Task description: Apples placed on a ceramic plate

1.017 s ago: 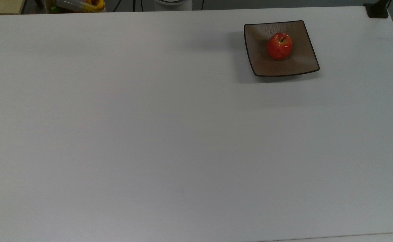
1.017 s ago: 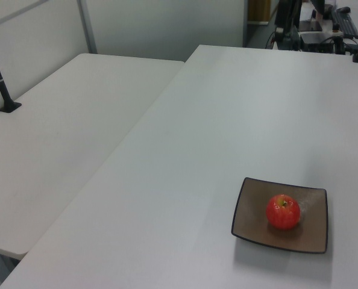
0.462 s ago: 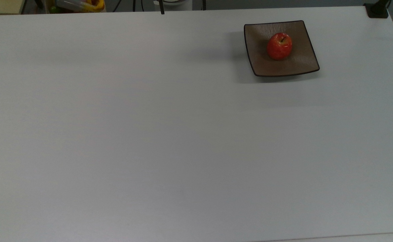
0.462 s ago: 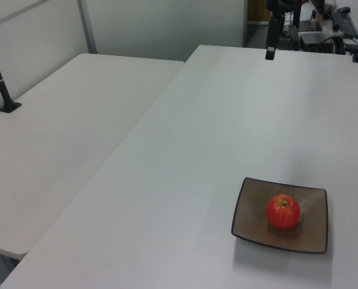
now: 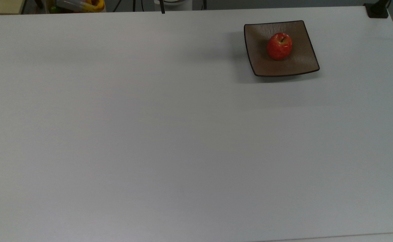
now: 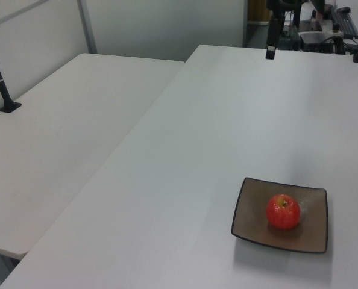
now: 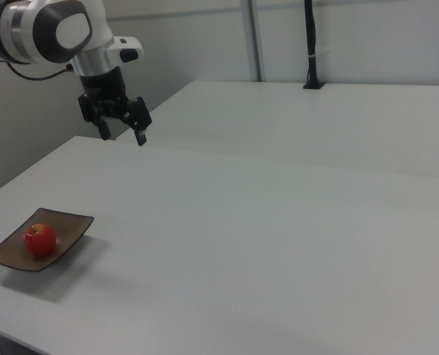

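So the apple [image 5: 279,46] is sitting right on the plate [image 5: 262,65], roughly in the middle of it, stem end up with that little yellow-green patch showing around the stem. It's a small red glossy one, way smaller than the dish. The plate is square, brownish-taupe, thin dark rim, corners curling up a bit, and it's flat on the white table [image 5: 169,134]. In the top view it's up near the far edge toward the top view's right; in the left view the plate [image 6: 251,224] is down in the lower right with the apple [image 6: 282,212] on it, and in the right view the plate [image 7: 70,225] is at the lower left, close to the table's near corner, apple [image 7: 39,239] parked in the centre.

Nothing else is in the dish, just the one apple.

The arm [image 7: 49,29] is up in the right view's top left, white with dark joints, wrist pointing down. The gripper [image 7: 122,135] hangs in the air over the far side of the table, well apart from the plate and well above the surface. Its two dark fingers [image 7: 140,137] are spread apart with a clear gap between them and there's nothing held in there. In the left view you can catch one dark finger [image 6: 270,51] of it poking down at the top edge over the far end of the table.

There's a second white table [image 6: 64,132] butted up alongside, with a black post [image 6: 1,84] standing on it.
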Robot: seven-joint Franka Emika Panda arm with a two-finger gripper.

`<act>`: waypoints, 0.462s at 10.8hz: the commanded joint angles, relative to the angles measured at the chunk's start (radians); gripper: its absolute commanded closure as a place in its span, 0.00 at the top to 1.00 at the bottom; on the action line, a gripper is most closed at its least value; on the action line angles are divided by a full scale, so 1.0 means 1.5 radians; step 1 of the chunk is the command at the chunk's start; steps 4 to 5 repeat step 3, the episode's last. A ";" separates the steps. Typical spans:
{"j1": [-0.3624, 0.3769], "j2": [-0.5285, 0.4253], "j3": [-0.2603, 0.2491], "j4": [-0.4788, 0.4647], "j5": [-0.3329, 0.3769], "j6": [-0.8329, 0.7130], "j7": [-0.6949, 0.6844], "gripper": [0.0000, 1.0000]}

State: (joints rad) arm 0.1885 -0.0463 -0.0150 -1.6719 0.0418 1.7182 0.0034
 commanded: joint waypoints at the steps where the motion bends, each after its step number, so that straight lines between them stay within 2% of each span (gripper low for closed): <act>1: 0.014 -0.014 -0.022 -0.007 0.013 0.008 -0.018 1.00; 5: 0.014 -0.013 -0.022 -0.008 0.013 0.008 -0.018 1.00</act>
